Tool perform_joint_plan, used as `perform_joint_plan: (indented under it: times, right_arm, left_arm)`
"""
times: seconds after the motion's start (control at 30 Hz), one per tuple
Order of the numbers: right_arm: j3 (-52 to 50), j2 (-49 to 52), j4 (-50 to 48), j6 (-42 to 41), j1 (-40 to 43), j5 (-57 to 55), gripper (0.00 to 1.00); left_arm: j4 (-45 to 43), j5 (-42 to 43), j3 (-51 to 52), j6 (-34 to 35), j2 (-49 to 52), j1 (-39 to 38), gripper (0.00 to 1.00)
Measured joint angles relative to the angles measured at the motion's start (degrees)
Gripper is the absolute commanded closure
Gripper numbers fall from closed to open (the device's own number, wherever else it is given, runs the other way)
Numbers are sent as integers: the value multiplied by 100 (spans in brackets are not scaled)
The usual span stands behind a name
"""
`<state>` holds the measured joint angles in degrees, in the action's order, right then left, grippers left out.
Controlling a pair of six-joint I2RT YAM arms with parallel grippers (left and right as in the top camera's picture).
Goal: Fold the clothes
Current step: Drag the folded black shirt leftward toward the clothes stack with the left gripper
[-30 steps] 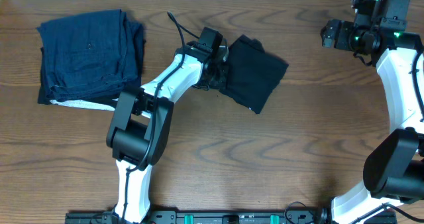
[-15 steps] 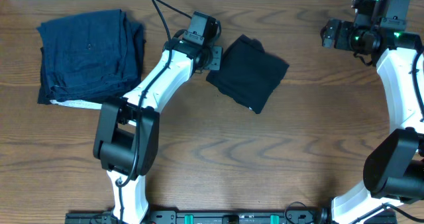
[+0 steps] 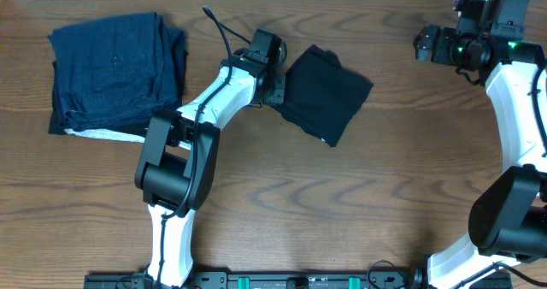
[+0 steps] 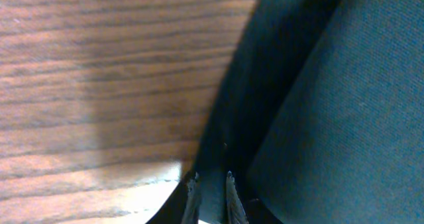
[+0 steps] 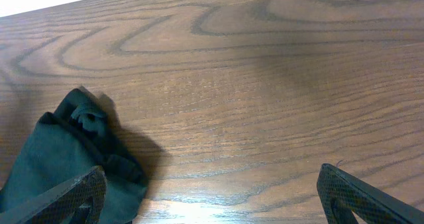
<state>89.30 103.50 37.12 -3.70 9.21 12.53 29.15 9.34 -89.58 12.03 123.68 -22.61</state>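
Note:
A small folded black garment (image 3: 329, 97) lies at the table's back middle. My left gripper (image 3: 277, 82) is at its left edge. In the left wrist view the two fingertips (image 4: 211, 199) are nearly together with the garment's dark edge (image 4: 344, 105) beneath them, low on the table. My right gripper (image 3: 425, 45) is open and empty at the far back right, well away from the garment. The right wrist view shows its wide-apart fingers (image 5: 212, 197) and the garment's bunched corner (image 5: 53, 158) at lower left.
A stack of folded navy clothes (image 3: 115, 71) sits at the back left, with a white edge showing under it. The wooden table (image 3: 342, 203) stretches across the front. The table's back edge runs just behind the garment.
My left gripper pulled back up and left off the garment half a second ago, then returned to its left edge. The right arm has not moved.

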Motion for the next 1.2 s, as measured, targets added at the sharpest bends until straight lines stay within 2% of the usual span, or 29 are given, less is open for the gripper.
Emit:
perform_joint_plan:
  times: [0.27, 0.6, 0.9, 1.2]
  right_arm:
    - [0, 0, 2, 0, 0, 0, 1]
    - [0, 0, 0, 0, 0, 0, 1]
    - [0, 0, 0, 0, 0, 0, 1]
    - [0, 0, 0, 0, 0, 0, 1]
  left_arm:
    - [120, 345, 35, 188, 0, 0, 83]
    - [706, 426, 55, 450, 0, 0, 83]
    - [680, 422, 4, 424, 0, 2, 91]
    - [-144, 422, -240, 116, -2, 0, 91]
